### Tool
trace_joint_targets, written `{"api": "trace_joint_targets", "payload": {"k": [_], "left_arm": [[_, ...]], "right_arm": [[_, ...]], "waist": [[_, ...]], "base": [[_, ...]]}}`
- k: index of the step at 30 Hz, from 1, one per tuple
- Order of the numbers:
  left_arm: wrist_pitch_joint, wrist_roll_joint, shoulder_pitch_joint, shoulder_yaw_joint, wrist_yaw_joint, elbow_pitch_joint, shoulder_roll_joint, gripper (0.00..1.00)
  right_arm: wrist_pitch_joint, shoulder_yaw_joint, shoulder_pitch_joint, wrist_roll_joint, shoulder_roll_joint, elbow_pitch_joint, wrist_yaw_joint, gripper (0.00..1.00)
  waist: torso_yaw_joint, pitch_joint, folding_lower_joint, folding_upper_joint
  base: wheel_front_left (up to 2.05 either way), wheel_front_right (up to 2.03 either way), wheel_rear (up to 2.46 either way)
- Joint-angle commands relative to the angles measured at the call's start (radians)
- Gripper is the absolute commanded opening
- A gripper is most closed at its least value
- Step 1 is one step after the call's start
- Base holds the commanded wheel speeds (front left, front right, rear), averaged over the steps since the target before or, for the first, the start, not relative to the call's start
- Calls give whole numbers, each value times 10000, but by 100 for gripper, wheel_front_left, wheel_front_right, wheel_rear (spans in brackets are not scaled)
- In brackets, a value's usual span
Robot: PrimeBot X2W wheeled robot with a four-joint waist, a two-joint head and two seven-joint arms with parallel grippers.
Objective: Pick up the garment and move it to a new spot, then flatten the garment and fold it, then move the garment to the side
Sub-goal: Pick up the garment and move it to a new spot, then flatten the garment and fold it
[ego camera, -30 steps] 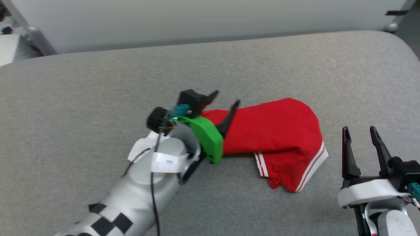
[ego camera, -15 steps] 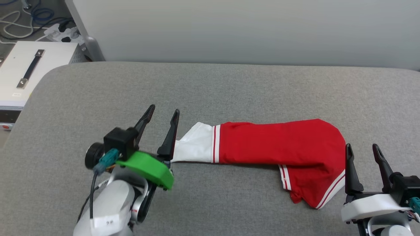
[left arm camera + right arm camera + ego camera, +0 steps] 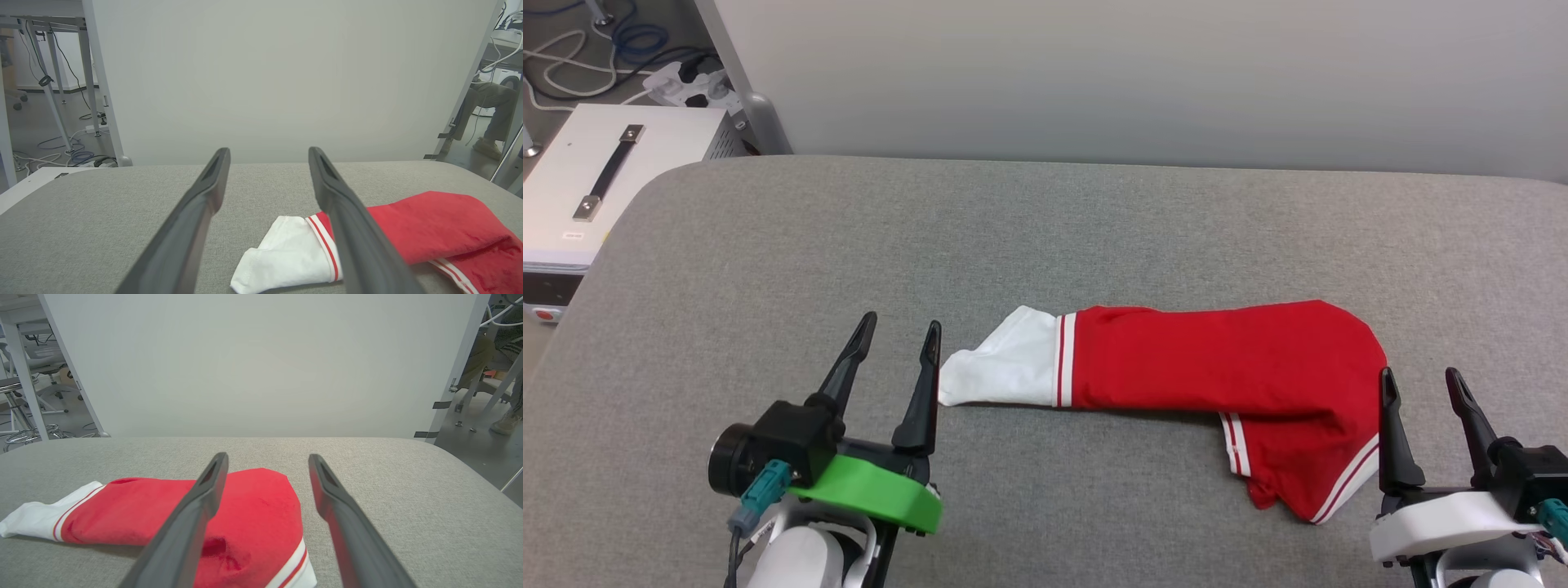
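The garment (image 3: 1217, 367) lies folded into a long red band on the grey table (image 3: 1045, 237), a white sleeve with red-white trim pointing left. It also shows in the left wrist view as the garment (image 3: 429, 224) and in the right wrist view as the garment (image 3: 163, 514). My left gripper (image 3: 898, 327) stands open just left of the sleeve tip, holding nothing. My right gripper (image 3: 1421, 376) stands open at the garment's right end, holding nothing. The print is hidden.
A white box with a black handle (image 3: 588, 188) stands off the table's left end, with cables on the floor behind it. A pale wall panel (image 3: 1094, 73) runs behind the table. A seated person's legs (image 3: 486, 118) are far right.
My left arm has drawn back to the left and toward me. The head camera has shifted, bringing the table's left end into view. The right gripper has stayed put.
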Motion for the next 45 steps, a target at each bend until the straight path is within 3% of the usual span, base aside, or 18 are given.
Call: {"api": "trace_joint_targets", "payload": {"k": [1,10,14,19,24,28,34,45], "left_arm": [[-58,180,142,95,-130,-4,-135,100],[-58,579,114,536,-494,145,-573,100],[-58,654,75,635,-558,201,-683,100],[-58,718,-12,784,-595,219,-751,100],[-58,774,-131,757,-608,221,-794,100],[-59,736,-317,598,-610,222,-815,100],[-59,703,-539,508,-612,263,-803,100],[-59,667,-837,483,-613,269,-809,100]], "right_arm": [[-49,25,106,37,-18,16,-9,100],[-34,38,67,-191,-18,103,-9,100],[862,38,-16,-429,-18,-4,-9,100],[3968,352,-160,329,-633,-284,-9,100],[8084,153,-267,1556,-1266,-705,-9,100],[10126,-146,-535,2022,-1609,-1163,-9,100],[11118,-462,-1036,1999,-1703,-1294,-9,100],[11436,-82,-1468,1812,-1863,-657,-9,100]], "waist": [[-6,1,0,0],[-80,98,0,0],[-59,234,0,0],[39,489,0,0],[234,803,0,0],[477,1117,0,0],[825,1543,0,0],[1240,2096,0,0]], "base": [[0,0,0],[0,0,0],[0,0,0],[0,0,0],[0,0,0],[0,0,0],[0,0,0],[0,0,0]]}}
